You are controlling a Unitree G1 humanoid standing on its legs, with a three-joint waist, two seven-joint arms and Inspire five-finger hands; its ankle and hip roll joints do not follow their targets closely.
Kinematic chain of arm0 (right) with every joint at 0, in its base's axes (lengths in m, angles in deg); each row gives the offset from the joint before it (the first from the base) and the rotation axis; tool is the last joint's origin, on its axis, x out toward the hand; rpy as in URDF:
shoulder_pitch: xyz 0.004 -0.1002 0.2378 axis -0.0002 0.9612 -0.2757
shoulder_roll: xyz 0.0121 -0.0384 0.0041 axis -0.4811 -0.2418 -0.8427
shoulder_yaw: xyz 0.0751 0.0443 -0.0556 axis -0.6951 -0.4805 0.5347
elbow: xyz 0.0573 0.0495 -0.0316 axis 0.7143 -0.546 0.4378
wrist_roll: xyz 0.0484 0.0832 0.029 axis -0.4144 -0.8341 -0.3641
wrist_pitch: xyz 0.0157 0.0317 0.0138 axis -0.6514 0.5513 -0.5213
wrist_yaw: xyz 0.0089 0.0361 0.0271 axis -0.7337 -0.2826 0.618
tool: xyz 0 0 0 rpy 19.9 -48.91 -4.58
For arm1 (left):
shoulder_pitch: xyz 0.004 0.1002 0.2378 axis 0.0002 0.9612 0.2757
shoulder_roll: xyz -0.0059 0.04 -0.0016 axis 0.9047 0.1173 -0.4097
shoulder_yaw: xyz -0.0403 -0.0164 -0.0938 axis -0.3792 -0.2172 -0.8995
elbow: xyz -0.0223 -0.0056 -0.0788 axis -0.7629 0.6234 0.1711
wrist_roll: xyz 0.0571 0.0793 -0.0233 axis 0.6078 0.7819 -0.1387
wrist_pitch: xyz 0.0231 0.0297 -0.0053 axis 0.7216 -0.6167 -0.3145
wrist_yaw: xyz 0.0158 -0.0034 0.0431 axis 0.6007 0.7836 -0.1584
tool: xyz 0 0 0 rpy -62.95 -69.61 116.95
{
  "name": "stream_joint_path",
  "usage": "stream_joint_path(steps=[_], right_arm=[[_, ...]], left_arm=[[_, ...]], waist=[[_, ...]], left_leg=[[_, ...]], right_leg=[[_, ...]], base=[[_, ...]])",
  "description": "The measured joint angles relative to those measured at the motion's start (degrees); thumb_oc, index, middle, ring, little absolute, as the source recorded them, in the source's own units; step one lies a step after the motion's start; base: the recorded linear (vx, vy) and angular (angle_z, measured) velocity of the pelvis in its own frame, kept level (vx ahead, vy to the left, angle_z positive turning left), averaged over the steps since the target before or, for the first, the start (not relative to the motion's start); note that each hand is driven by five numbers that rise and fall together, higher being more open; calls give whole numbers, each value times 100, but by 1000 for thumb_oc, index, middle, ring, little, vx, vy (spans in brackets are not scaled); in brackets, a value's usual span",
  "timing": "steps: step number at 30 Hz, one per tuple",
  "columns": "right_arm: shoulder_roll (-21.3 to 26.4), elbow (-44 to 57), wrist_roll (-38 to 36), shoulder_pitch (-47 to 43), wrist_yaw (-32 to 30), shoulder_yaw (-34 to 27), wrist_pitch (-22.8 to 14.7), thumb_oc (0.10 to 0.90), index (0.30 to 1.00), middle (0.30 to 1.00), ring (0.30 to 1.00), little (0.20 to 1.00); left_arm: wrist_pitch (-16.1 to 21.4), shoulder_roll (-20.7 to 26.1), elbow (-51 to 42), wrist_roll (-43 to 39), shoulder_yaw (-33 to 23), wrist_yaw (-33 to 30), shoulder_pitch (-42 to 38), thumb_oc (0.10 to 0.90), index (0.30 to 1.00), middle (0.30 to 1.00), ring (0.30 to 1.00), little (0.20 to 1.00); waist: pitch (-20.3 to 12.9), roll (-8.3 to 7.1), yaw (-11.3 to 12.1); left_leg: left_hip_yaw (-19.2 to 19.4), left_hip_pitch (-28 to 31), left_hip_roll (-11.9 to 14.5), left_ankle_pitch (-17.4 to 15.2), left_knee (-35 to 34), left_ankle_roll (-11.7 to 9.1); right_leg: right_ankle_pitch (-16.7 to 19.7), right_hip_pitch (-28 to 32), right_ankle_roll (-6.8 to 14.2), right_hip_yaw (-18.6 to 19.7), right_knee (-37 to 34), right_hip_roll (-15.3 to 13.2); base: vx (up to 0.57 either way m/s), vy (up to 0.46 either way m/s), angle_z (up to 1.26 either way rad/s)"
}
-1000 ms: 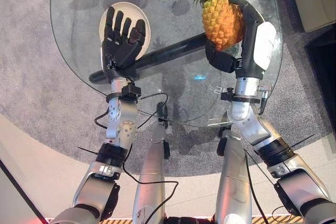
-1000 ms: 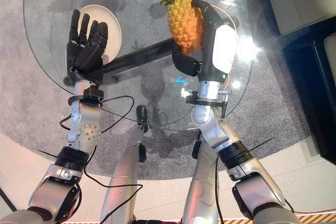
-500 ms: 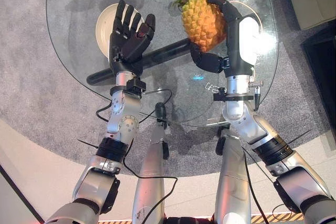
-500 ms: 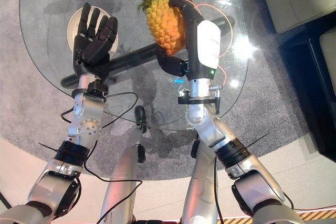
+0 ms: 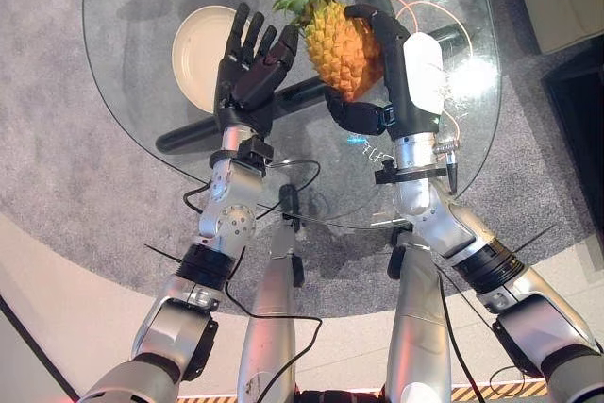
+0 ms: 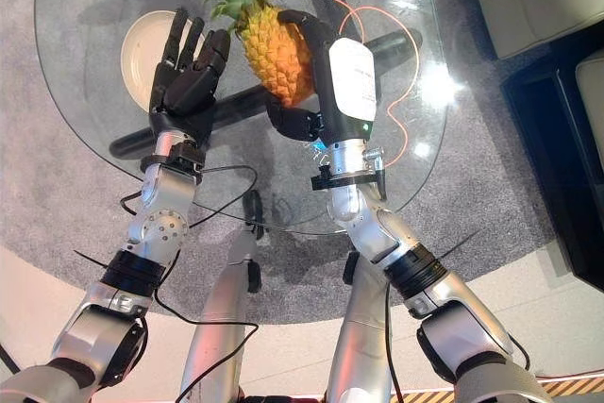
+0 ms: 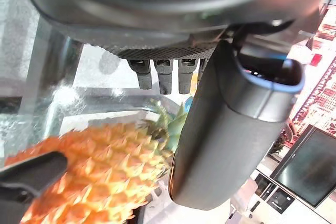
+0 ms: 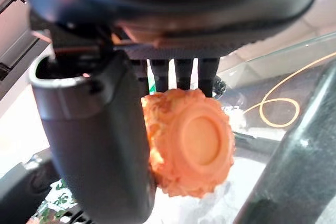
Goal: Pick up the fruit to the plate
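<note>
- The pineapple (image 5: 342, 44) has an orange-yellow skin with a diamond scale pattern, a green leafy crown, and a plain, smooth orange disc at its base.
- The plate (image 5: 200, 52) is plain cream.
- The right hand (image 5: 387, 77) is black with a white cover on its back.
- The left hand (image 5: 250, 68) is black all over.
- The table (image 5: 142, 7) is clear glass on a black bar.
- The carpet (image 5: 66, 167) is speckled grey.
- A thin orange cord (image 6: 401, 92) loops beside the right hand.
</note>
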Motion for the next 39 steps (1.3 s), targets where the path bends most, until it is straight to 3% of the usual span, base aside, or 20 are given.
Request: stream_joint_path(steps=[19, 39], right_arm=[[-14, 98, -113, -75, 262, 110, 136, 100, 300, 300, 300, 200], [52, 135, 77, -307, 701, 247, 167, 100, 300, 300, 300, 200]], left_arm=[[27, -118, 0, -480, 96, -3, -59, 800, 900, 900, 900, 900], [399, -317, 0, -1347, -61, -20, -51, 800, 900, 900, 900, 900]], waist=[[0, -2, -3], [-1, -2, 2]], left_leg=[[-4, 7, 0, 6, 3, 4], [-7, 9, -2, 24, 0, 5]], right_leg=[[5, 20, 4, -9, -3, 0], [21, 25, 5, -12, -7, -1]], base=[[0, 0, 0], [0, 0, 0]])
